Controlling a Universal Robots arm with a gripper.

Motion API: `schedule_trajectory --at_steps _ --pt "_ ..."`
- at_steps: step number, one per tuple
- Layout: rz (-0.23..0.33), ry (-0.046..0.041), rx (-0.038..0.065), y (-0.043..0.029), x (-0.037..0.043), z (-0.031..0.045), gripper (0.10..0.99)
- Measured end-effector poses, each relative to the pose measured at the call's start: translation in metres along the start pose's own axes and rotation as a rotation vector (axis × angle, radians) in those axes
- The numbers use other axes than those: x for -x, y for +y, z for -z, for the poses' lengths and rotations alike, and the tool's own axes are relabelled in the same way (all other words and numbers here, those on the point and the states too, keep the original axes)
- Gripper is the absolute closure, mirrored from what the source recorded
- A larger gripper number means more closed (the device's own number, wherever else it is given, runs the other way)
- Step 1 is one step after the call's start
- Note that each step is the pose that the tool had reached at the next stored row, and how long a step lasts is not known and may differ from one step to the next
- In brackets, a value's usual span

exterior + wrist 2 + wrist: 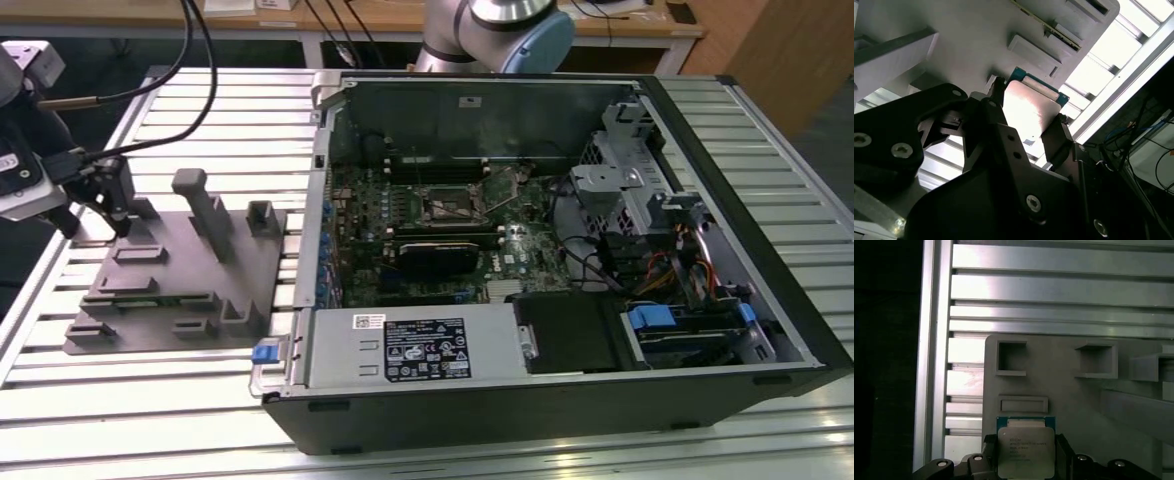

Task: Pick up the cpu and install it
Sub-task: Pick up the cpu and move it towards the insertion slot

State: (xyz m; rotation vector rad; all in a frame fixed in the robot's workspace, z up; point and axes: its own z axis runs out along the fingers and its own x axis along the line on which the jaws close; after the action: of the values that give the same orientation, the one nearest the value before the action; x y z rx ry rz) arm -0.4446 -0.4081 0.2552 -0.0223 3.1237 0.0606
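Your gripper [1026,460] is closed down to the width of the small flat square cpu [1026,442], with its silver-grey metal top and green board edge, and it has that chip clamped. In both wrist views, you can see one of the black fingers [1059,142] pressing on each of two opposite sides of the chip. The metal top faces the first wrist camera.

The cpu sits over a corner of the grey plastic fixture plate [1064,405], just beside a shallow rectangular recess [1023,404] in it. The chip is held clear of the plate.

In the exterior view, your gripper hangs at the exterior view's left, over the fixture's corner. The fixture lies flat on the ribbed aluminium bench [200,100].

Right beside it, toward the exterior view's right, the black computer case [534,410] lies open on the same bench. Inside, you can see the green motherboard [367,215] and a square socket frame [447,205] near its middle.
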Motion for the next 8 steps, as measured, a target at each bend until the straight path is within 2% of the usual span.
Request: schedule_trajectory --at_steps 8 --pt "0.000 0.0001 0.000 0.0002 0.0001 0.0044 0.541"
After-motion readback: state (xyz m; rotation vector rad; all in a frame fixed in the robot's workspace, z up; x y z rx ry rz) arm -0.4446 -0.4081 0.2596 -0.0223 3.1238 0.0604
